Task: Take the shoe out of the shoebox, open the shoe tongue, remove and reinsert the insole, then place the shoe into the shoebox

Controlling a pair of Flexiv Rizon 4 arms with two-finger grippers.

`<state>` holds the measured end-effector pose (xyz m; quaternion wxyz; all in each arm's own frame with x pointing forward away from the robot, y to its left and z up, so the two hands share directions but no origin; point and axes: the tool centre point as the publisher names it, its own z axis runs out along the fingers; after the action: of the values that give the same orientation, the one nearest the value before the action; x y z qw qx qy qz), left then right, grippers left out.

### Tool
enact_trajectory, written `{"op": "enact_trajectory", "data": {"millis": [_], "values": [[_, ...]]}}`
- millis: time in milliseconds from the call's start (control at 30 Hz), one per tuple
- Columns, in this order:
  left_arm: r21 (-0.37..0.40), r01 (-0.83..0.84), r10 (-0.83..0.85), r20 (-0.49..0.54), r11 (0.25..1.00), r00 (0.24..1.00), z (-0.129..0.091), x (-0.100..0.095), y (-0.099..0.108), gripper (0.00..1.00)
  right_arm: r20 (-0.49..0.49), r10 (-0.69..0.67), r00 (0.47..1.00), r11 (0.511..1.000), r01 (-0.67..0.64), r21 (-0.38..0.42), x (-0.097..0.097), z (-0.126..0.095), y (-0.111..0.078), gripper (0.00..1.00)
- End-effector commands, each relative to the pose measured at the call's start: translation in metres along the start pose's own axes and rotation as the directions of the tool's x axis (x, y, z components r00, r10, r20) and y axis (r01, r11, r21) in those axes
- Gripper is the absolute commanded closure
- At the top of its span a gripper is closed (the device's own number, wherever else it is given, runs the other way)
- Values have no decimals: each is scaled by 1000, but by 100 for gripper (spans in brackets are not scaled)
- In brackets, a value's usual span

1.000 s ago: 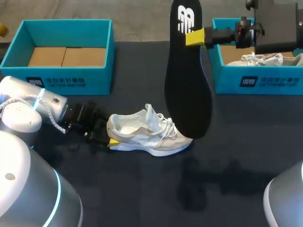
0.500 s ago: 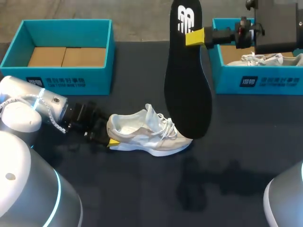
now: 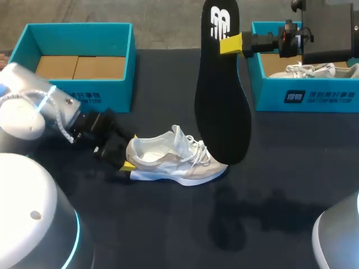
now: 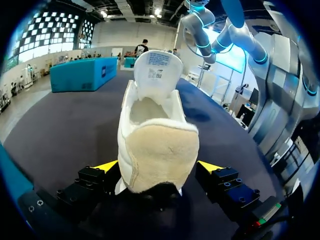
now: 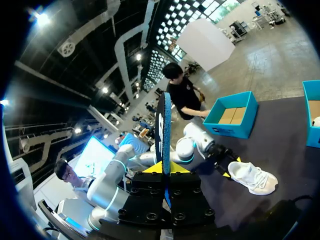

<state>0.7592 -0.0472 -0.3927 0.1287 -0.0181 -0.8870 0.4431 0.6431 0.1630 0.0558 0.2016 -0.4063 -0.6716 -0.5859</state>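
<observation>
One white shoe stands on its sole at the centre of the dark counter, heel toward the left. The left gripper clamps that heel, with a yellow tip pressed against each side in the left wrist view. At the upper right, the right gripper pinches a black insole that hangs upright, its lower end overlapping the shoe's toe. An open teal shoebox sits upper left. A second box, upper right, holds another shoe.
</observation>
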Motion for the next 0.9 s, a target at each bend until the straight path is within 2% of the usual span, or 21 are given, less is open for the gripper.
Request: {"op": "enact_trajectory", "data": {"millis": [33,133,367,600,733,900], "values": [[-124,30,-35,-41,992,999,-14,-1,-8,0,2,2,1000,1000,-2,0,0,3,1,100],[-186,60,-65,-21,981,998,-21,0,-6,0,2,2,1000,1000,-2,0,0,3,1,100],[-219,71,-71,9,973,997,-42,4,-5,0,2,2,1000,1000,-2,0,0,3,1,100],[-358,88,-116,-56,930,992,-57,8,-8,0,2,2,1000,1000,-2,0,0,3,1,100],[-421,106,-134,-39,901,990,-68,9,-10,0,2,2,1000,1000,-2,0,0,3,1,100],[-498,85,-107,-15,863,994,-75,12,-22,0,2,2,1000,1000,-2,0,0,3,1,100]]}}
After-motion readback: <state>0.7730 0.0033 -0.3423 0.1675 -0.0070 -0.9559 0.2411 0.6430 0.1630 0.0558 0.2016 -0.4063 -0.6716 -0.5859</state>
